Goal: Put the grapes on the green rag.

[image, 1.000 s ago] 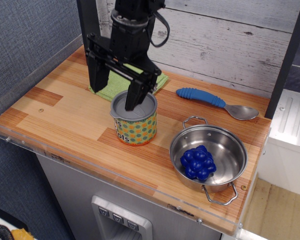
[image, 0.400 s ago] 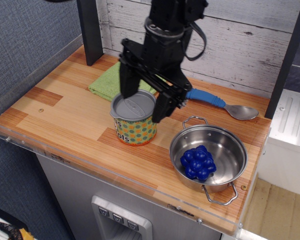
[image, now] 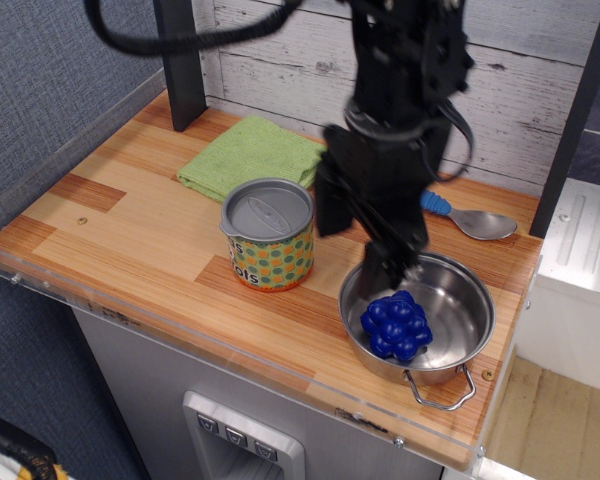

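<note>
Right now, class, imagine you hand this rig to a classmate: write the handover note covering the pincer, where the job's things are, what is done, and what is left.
Pincer: open, empty, hanging above the left rim of the steel pot, just over the grapes.
Grapes: lying inside the pot, at the front right of the counter, not gripped.
Green rag: flat at the back left, behind the dotted can, nothing on it.
Done: nothing placed yet.
Left: lower, close on the grapes, lift them clear of the pot, carry them over the can, set them on the rag.
</note>
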You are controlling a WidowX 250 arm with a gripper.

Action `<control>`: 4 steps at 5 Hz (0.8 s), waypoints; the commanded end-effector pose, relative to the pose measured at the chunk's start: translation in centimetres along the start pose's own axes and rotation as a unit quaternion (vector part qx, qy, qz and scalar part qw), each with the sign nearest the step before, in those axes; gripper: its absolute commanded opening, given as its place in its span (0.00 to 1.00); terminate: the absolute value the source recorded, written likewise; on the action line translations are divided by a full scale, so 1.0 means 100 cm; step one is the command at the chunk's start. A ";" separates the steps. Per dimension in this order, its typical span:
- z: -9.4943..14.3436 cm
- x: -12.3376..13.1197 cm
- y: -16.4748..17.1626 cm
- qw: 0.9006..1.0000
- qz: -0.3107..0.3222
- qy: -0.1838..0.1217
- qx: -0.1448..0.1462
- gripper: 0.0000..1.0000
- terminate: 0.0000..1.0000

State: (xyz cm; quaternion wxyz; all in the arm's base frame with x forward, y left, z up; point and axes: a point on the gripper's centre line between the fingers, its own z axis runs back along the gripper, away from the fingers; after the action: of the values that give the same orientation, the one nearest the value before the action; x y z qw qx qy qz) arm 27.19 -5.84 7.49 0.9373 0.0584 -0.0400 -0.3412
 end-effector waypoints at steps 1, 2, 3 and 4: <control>-0.012 0.021 -0.017 0.997 -0.073 -0.026 -0.008 1.00 0.00; -0.021 0.028 -0.021 0.996 -0.080 -0.044 -0.013 1.00 0.00; -0.027 0.029 -0.023 0.997 -0.072 -0.035 -0.010 1.00 0.00; -0.030 0.025 -0.023 0.998 -0.060 -0.026 -0.011 1.00 0.00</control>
State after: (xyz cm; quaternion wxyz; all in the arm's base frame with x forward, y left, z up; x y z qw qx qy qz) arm 28.27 -8.87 3.59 0.9175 0.0412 -0.0450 -0.3929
